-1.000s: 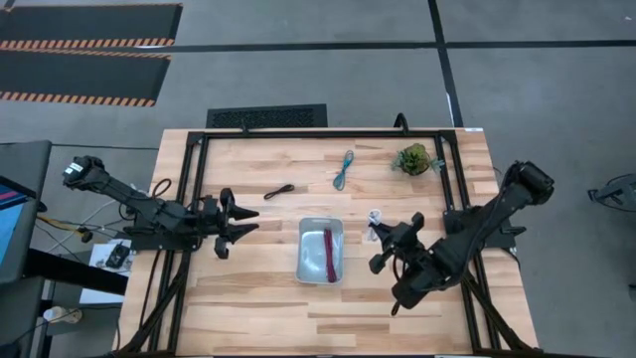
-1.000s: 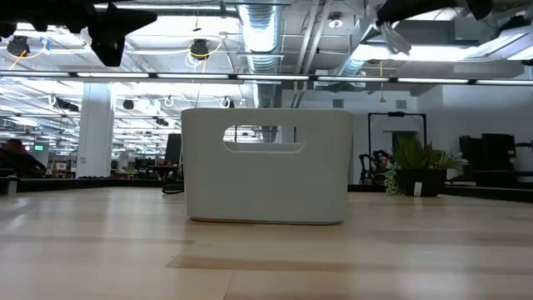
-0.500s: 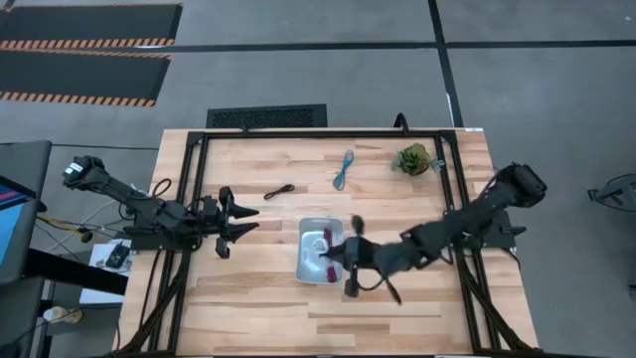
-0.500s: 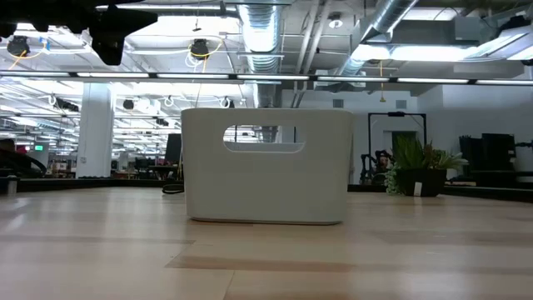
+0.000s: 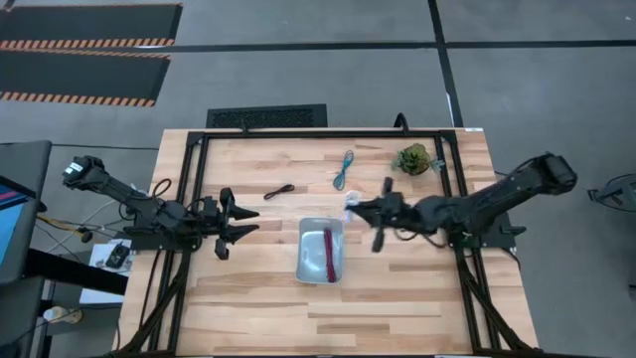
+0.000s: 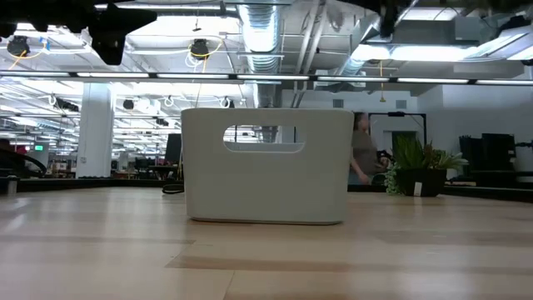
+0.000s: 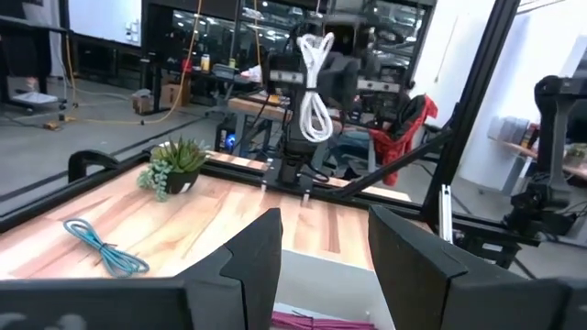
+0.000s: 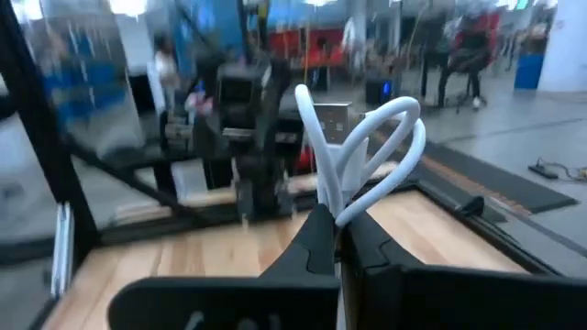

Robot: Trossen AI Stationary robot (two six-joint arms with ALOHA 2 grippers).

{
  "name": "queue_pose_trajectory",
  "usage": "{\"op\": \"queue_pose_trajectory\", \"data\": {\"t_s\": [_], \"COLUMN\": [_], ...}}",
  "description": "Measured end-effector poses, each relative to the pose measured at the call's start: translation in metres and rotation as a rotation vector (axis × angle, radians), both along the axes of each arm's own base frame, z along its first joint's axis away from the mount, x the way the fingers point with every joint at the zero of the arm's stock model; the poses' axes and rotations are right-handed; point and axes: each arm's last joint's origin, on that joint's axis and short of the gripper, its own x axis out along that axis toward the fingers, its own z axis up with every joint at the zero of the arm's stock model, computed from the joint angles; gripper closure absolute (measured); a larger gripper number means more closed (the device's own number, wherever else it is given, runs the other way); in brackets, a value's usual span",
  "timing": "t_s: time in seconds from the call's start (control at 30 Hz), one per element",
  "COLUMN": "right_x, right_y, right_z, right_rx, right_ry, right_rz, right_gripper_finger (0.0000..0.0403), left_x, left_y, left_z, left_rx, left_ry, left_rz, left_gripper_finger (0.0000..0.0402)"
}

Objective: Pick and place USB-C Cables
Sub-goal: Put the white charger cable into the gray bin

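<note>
My right gripper (image 5: 352, 207) is stretched level over the table beside the far right corner of the pale grey tray (image 5: 320, 249), shut on the white USB-C cable (image 5: 348, 203). The left wrist view shows this cable (image 7: 315, 84) as a looped bundle in front of that gripper. The maroon cable (image 5: 328, 251) lies inside the tray. On the wood beyond the tray lie the black cable (image 5: 278, 191) and the teal cable (image 5: 343, 171). My left gripper (image 5: 248, 221) waits open, left of the tray. My right gripper pinches the white cable bundle between its two fingers around its middle. The fingers come level from the table's right. The loops (image 8: 371, 142) stick out above and below the fingers, lifted clear of the table and tray.
A small green plant (image 5: 412, 159) stands near the far right corner of the table. A black frame (image 5: 199, 179) borders the work area. In the low view a person (image 6: 362, 154) passes in the room behind the tray (image 6: 266, 167).
My right gripper, shut on the white cable, swung from the right of the tray toward the table's left, over the tray's near right part. It then moved toward the far edge, stopping by the tray's far right corner. The arm stretched out level.
</note>
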Motion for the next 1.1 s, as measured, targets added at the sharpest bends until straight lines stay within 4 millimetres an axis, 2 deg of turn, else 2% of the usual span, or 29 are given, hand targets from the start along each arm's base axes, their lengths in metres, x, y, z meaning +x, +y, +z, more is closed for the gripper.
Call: {"op": "queue_pose_trajectory", "data": {"t_s": [0.1,0.23,0.33,0.47,0.6,0.73,0.87,1.1], "right_x": [-0.016,-0.018,-0.005,0.025,0.053,0.069,0.076,0.079], "right_y": [-0.005,-0.009,-0.005,-0.005,-0.009,-0.020,-0.024,-0.023], "right_z": [-0.026,-0.053,-0.064,-0.077,-0.080,-0.074,-0.066,-0.051], "right_rx": [0.058,0.110,0.107,0.087,0.069,0.059,0.045,0.015], "right_ry": [-0.085,-0.139,-0.142,-0.113,-0.135,-0.162,-0.158,-0.096], "right_rz": [-0.018,-0.042,-0.031,-0.025,0.065,0.093,0.155,0.164], "right_gripper_finger": [0.0402,0.0402,0.0402,0.0402,0.0402,0.0402,0.0402,0.0402], "left_x": [0.000,0.000,0.002,0.009,0.019,0.030,0.046,0.093], "left_y": [0.000,0.000,0.000,-0.002,-0.004,-0.003,0.003,0.018], "left_z": [0.000,0.001,0.002,0.000,-0.006,-0.005,-0.004,0.015], "left_rx": [0.023,0.045,0.062,0.073,0.083,0.096,0.100,0.159], "left_ry": [-0.001,-0.010,-0.022,-0.018,-0.009,-0.063,-0.064,-0.005], "left_rz": [0.005,0.016,0.022,0.029,0.027,0.029,0.080,0.003], "left_gripper_finger": [0.0251,0.0251,0.0251,0.0251,0.0251,0.0251,0.0251,0.0251]}}
